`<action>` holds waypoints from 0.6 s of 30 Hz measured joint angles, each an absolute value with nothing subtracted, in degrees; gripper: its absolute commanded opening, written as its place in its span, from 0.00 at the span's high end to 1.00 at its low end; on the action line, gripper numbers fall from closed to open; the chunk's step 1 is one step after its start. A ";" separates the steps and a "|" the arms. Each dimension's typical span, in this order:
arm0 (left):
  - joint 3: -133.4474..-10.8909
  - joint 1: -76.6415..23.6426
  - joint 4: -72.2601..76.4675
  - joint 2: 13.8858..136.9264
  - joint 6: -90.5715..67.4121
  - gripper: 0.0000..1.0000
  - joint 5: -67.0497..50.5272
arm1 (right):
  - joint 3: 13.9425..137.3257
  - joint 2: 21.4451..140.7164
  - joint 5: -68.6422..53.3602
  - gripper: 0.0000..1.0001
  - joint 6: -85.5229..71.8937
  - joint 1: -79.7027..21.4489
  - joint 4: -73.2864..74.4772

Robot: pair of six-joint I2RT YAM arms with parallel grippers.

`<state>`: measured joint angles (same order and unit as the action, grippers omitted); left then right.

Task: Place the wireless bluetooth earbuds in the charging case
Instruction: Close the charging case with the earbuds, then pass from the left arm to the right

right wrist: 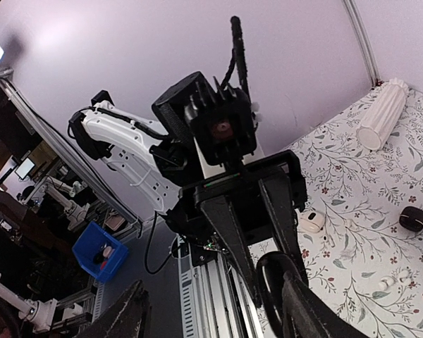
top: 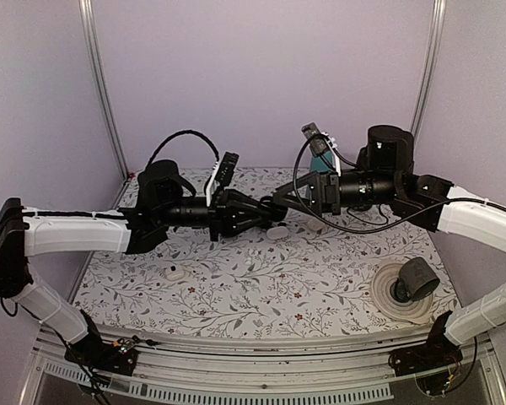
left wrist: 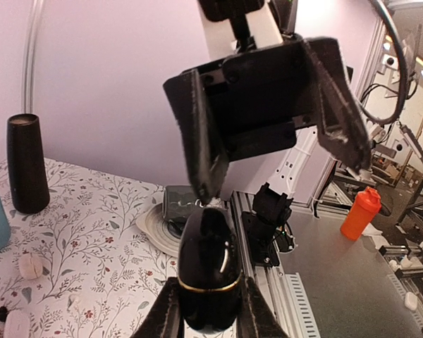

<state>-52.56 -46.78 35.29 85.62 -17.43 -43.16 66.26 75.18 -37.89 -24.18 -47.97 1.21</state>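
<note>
Above the middle of the flowered worktop [top: 236, 287], the left gripper [left wrist: 210, 285] is clamped around a black charging case [left wrist: 208, 246] and holds it in the air. The right gripper [left wrist: 285, 182] faces it with jaws spread, one fingertip [left wrist: 210, 191] touching the case's upper end. A pale oval thing with a small black spot lies loose toward the worktop's left edge, well apart. The case looks open, so the fingertip should probably keep the lid up gently while the left grip holds firm.
</note>
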 measured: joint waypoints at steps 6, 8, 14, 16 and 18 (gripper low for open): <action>-52.69 -46.22 35.40 86.08 -18.65 1.00 -43.16 | 66.26 73.08 -35.33 0.37 -22.96 -48.01 1.98; -52.69 -46.15 35.77 86.08 -18.94 1.00 -43.35 | 66.26 72.90 -32.36 0.37 -22.81 -48.03 3.03; -52.69 -46.11 37.87 86.19 -20.60 1.00 -45.04 | 65.73 73.12 -27.18 0.41 -22.52 -48.05 4.25; -52.71 -46.09 38.50 86.21 -21.34 1.00 -45.65 | 65.34 73.65 -27.51 0.45 -22.35 -48.12 3.84; -52.75 -46.09 39.27 86.30 -22.35 1.00 -46.09 | 64.66 74.37 -28.05 0.49 -22.26 -48.29 3.25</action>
